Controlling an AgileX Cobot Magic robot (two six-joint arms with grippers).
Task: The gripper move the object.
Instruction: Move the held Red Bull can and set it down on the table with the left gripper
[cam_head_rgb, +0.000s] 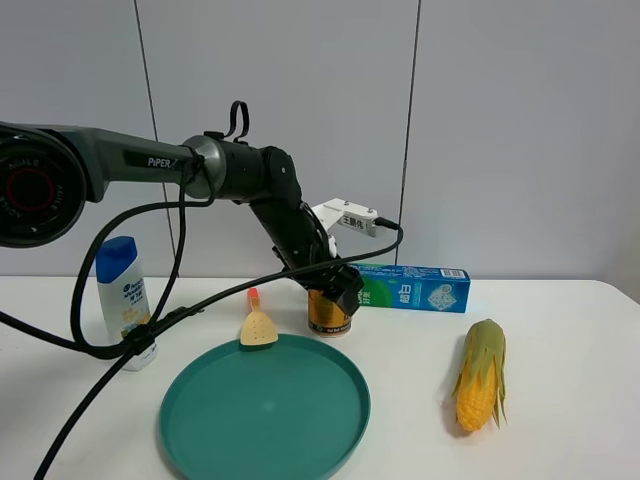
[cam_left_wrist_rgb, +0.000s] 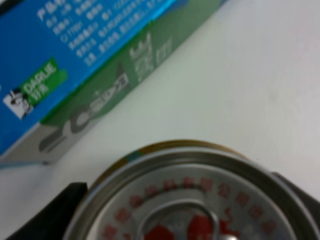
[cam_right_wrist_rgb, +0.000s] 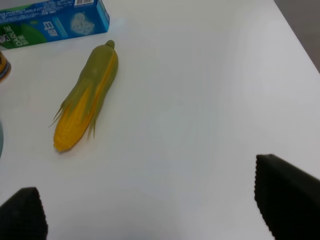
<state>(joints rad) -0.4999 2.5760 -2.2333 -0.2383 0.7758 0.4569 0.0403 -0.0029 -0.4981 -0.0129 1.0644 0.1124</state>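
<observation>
A flat, matt white table (cam_head_rgb: 560, 320) is backed by a pale grey panelled wall (cam_head_rgb: 500, 120) with thin vertical seams.

The left gripper (cam_head_rgb: 335, 285) is carried on a dark grey jointed arm marked "PIPER"; it is reached across to the middle of the table, and black cables (cam_head_rgb: 120, 340) are draped from the arm onto the surface. A small white module (cam_head_rgb: 350, 215) is mounted by the wrist.

The gold can (cam_head_rgb: 328, 315) is stood upright on the table, just behind the far rim of the teal plate (cam_head_rgb: 265, 425) and just beside the near end of the toothpaste box (cam_head_rgb: 415, 288). In the left wrist view its round silver top with red markings is flanked by the black fingers (cam_left_wrist_rgb: 55, 215); the jaws are closed against the can's sides.

The plate is round, smooth and shallow; a small beige fan-shaped piece with an orange handle (cam_head_rgb: 258, 325) is rested on its far rim. A white shampoo bottle (cam_head_rgb: 122, 300) with a blue cap is stood at the left. A corn cob (cam_head_rgb: 480, 375), yellow with green husk, is laid at the right, well apart from the can.

The right gripper (cam_right_wrist_rgb: 155, 205) is held above bare table near the cob; its textured black jaws are set wide apart, with nothing between them.
</observation>
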